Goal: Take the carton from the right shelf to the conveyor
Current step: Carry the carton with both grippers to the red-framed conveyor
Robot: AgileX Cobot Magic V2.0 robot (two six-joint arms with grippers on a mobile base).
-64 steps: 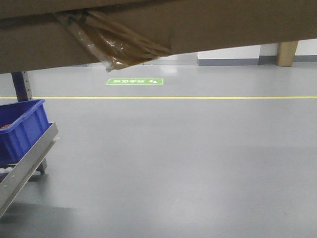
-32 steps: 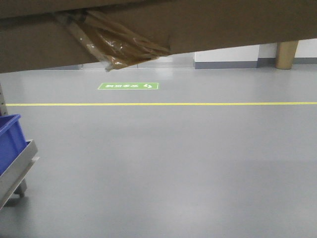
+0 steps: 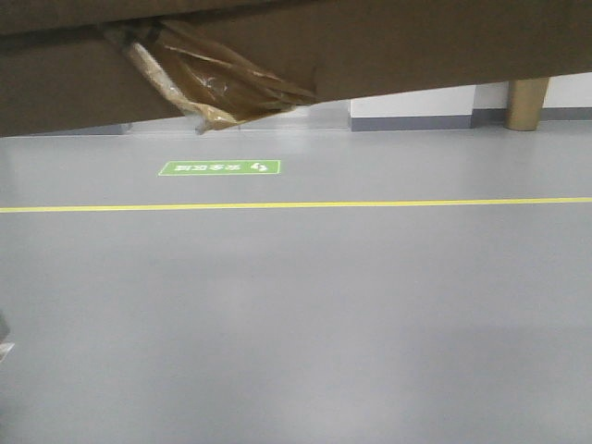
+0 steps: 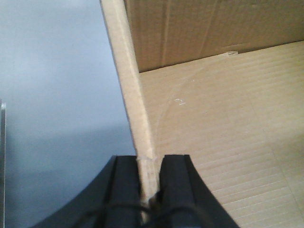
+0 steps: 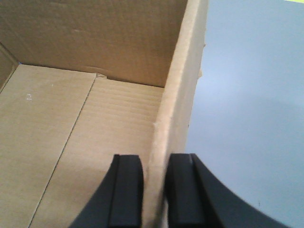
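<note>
— How does the carton [image 3: 388,46] look?
— Plain brown corrugated, open-topped, with a wad of yellowish tape [image 3: 217,88] dangling from its lower edge. It is held above the grey floor [image 3: 296,324], spanning the front view's top edge.
— And the grippers?
— The left gripper [image 4: 151,164] is clamped on the left wall's rim, and the right gripper [image 5: 154,164] pinches the right wall.
— What differs between views?
— Only the front view shows the green floor sign [image 3: 219,167]. The wrist views show the carton's ribbed inside.

The plain brown corrugated carton [image 3: 416,46] hangs aloft, its underside spanning the front view at 12 o'clock. It is open-topped and empty inside, with a wad of yellowish tape [image 3: 217,88] dangling at 11 o'clock.
</note>
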